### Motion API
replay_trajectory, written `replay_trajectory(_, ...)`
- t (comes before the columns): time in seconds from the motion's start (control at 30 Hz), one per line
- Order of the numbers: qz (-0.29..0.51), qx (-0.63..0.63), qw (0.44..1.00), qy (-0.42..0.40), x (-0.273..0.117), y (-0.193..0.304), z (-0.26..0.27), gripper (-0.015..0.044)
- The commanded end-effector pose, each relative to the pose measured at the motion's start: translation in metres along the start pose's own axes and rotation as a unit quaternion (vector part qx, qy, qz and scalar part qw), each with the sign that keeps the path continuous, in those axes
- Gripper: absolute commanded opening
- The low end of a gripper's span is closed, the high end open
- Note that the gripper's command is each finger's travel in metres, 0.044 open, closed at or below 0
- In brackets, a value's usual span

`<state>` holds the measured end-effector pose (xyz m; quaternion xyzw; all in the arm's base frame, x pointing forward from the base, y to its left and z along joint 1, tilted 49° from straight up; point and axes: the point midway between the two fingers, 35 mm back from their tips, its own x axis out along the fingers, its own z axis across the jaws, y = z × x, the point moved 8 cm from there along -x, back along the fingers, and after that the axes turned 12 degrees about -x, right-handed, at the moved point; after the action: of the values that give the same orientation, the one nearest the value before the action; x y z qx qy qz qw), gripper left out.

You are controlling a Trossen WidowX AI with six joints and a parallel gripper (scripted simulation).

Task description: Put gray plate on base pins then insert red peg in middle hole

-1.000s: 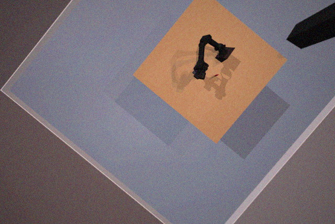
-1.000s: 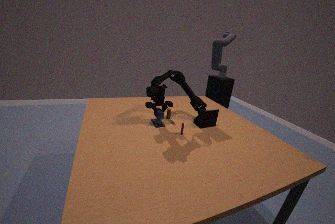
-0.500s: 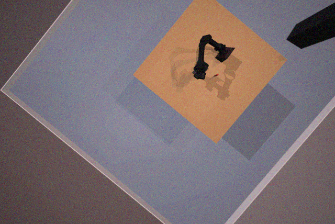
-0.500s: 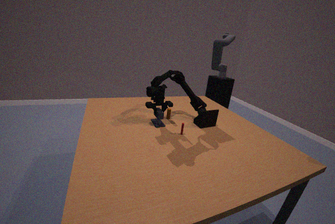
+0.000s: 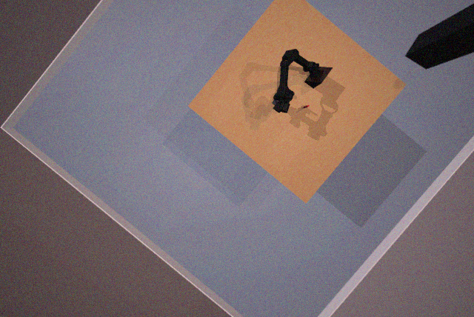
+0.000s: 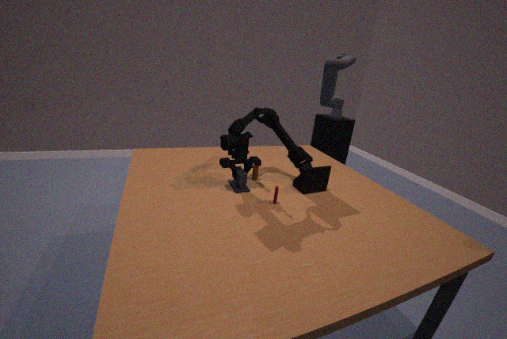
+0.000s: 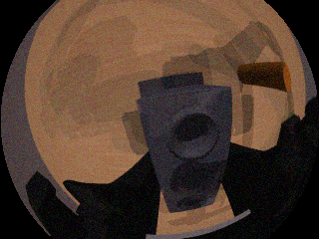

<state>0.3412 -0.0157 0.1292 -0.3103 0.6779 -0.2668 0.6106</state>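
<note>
Two-sided grasp by the black pincer (image 5: 282,105) (image 6: 240,168) (image 7: 190,171) on the gray, holed rectangular plate (image 6: 240,177) (image 7: 159,121), seen left of centre in the exterior frame, just above the dark blue-gray base (image 6: 245,190) (image 7: 149,90). Presumably stiff, light, somewhat slippery; best gripped by opposite edges, with middle hole unobstructed. Right of it, upright on the wood-grained counter (image 5: 306,172) (image 6: 245,278): slim red peg (image 5: 306,106) (image 6: 275,195). Behind: stubby orange cylinder (image 6: 255,172) (image 7: 264,76). Surroundings: bluish floor (image 5: 115,114) (image 6: 53,212), dim mauve-gray walls (image 6: 163,40).
</note>
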Motion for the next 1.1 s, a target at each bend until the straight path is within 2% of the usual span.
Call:
replay_trajectory(0.0,-0.003,-0.003,1.0,0.0,0.005,0.0,0.0,0.0)
replay_trajectory(0.57,0.0,0.001,1.0,0.001,0.018,-0.001,0.0,0.0)
replay_trajectory(1.07,0.0,0.001,1.0,0.001,0.018,-0.001,0.0,0.0394)
